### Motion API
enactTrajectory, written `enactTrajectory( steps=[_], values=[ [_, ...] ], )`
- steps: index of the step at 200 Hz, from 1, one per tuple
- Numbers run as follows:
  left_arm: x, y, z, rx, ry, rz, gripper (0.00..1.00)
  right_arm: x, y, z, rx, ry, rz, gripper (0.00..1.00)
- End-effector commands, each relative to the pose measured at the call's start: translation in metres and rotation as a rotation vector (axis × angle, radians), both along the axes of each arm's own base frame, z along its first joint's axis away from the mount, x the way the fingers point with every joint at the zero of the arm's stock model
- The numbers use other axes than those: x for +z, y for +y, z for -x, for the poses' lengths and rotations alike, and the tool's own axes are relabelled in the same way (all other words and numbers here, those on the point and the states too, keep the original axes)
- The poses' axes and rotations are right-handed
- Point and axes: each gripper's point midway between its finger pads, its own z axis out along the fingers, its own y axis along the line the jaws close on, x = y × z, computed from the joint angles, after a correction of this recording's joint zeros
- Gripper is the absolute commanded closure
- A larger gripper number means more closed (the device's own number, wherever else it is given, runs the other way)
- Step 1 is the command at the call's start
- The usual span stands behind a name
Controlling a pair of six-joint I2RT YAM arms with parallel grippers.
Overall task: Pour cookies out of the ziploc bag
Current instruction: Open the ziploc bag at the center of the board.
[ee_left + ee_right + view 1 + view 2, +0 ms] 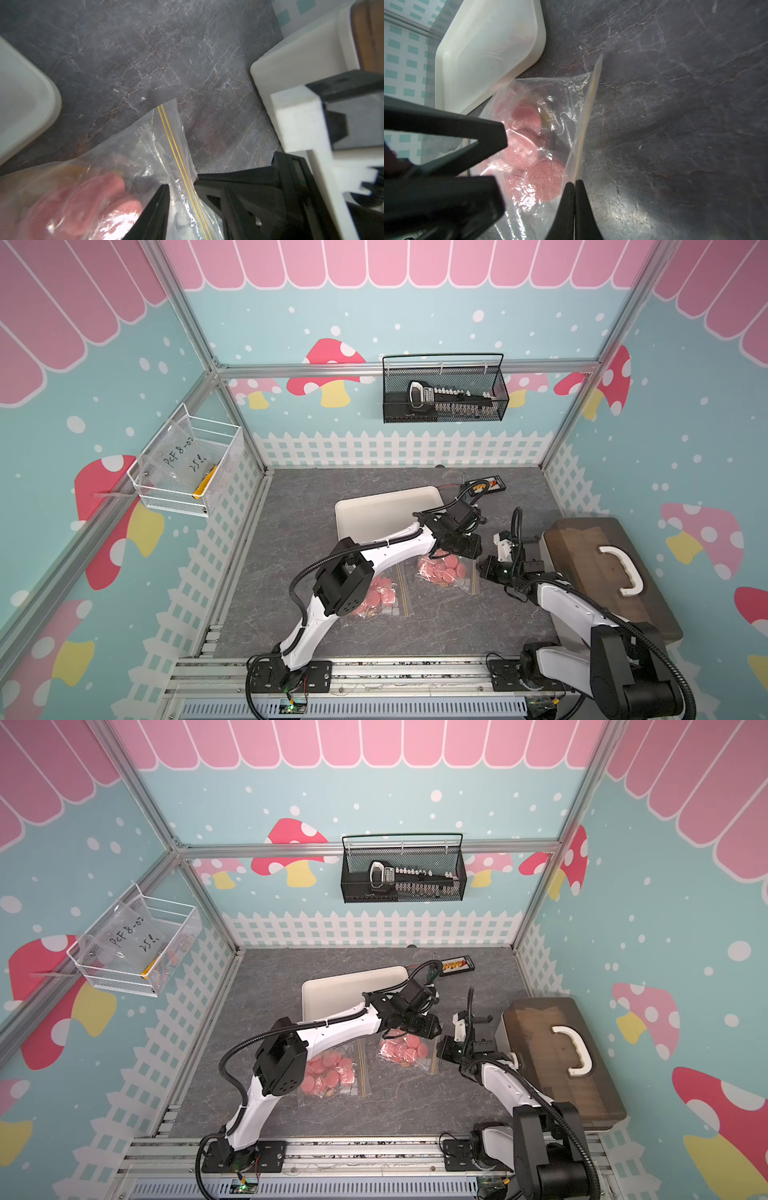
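A clear ziploc bag of pink cookies lies on the dark table just in front of the white tray. My left gripper hangs over the bag's tray-side end. In the left wrist view its jaws stand apart, with the yellow zip strip and loose plastic between them. My right gripper is shut on the zip edge at the bag's right side. The cookies are all inside the bag.
A second bag of pink cookies lies to the left, partly under my left arm. A box with a brown lid and white handle stands at the right. A small black device lies to the right of the tray.
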Motion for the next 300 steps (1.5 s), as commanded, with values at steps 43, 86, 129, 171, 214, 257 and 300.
enactTrajectory(
  steps=[43,86,129,171,214,257,300],
  values=[
    [-0.018,-0.002,0.002,0.033,0.038,-0.048,0.59,0.0,0.001,0.001,-0.01,-0.007,-0.007,1.0],
    [-0.024,-0.008,0.002,0.026,0.056,-0.042,0.6,0.0,0.001,0.001,-0.011,-0.01,-0.009,1.0],
    [-0.033,-0.01,0.001,0.041,0.077,-0.046,0.61,0.0,0.001,0.002,-0.012,-0.012,-0.007,1.0],
    [-0.039,-0.01,-0.001,0.057,0.078,-0.058,0.63,0.003,0.001,0.002,-0.011,-0.022,-0.006,1.0],
    [-0.042,-0.014,-0.002,0.061,0.087,-0.052,0.64,0.001,0.0,0.002,-0.009,-0.018,-0.002,1.0],
    [-0.048,-0.013,-0.002,0.071,0.09,-0.063,0.65,0.002,0.0,0.002,-0.011,-0.021,-0.004,1.0],
    [-0.046,-0.014,-0.003,0.076,0.087,-0.06,0.7,0.001,0.0,0.002,-0.009,-0.019,0.0,1.0]
  ],
)
